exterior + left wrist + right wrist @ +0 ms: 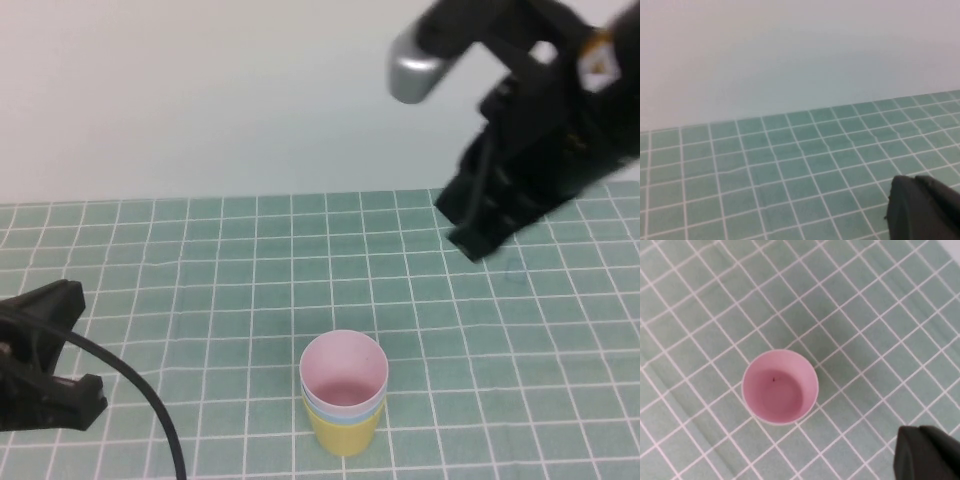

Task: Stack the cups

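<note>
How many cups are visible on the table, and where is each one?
3, nested in one stack near the table's front centre: yellow cup outermost, light blue cup showing only its rim, pink cup innermost. Left gripper and right gripper are apart from it.

The left gripper is matte black with blunt, wedge-shaped fingers, and a black cable curves away from it, well left of the stacked cups. The right gripper, up and right of those cups, is blocky and black, with ribbed links. Above it sits a rounded silver-grey housing and a small orange-and-white marking.
</note>
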